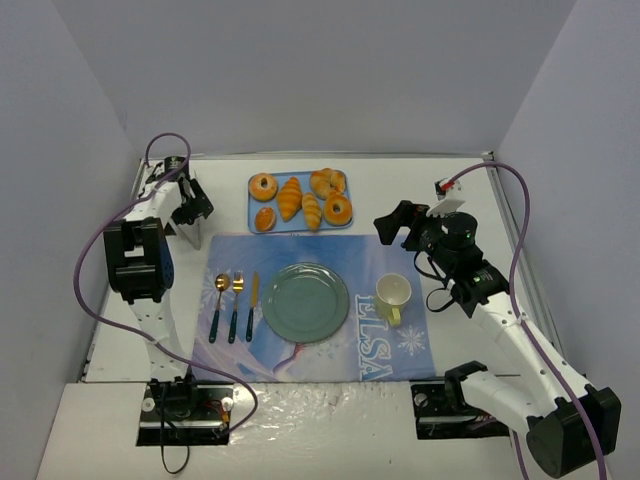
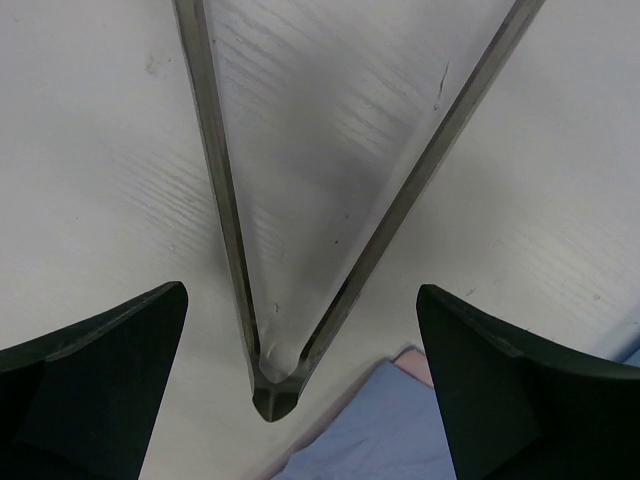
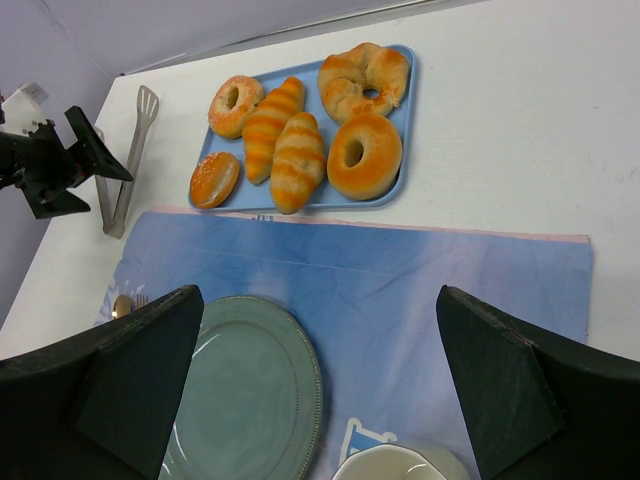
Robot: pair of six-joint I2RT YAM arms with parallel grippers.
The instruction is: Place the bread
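Several breads (ring doughnuts, striped rolls, a small bun) lie on a blue tray [image 1: 252,203] at the back centre, also in the right wrist view [image 3: 408,90]. A striped roll [image 3: 296,160] lies mid-tray. An empty green plate [image 1: 305,301] sits on the blue placemat [image 1: 330,260]. Metal tongs [image 2: 225,200] lie flat on the table left of the mat. My left gripper [image 2: 300,290] is open right above them, one finger either side of their hinge end, touching nothing. My right gripper [image 1: 400,222] is open and empty, above the mat's right part, facing the tray.
A spoon [image 1: 218,300], a fork [image 1: 236,298] and a knife [image 1: 252,298] lie left of the plate. A cream cup [image 1: 393,293] stands right of it. Walls enclose the table at the left, back and right.
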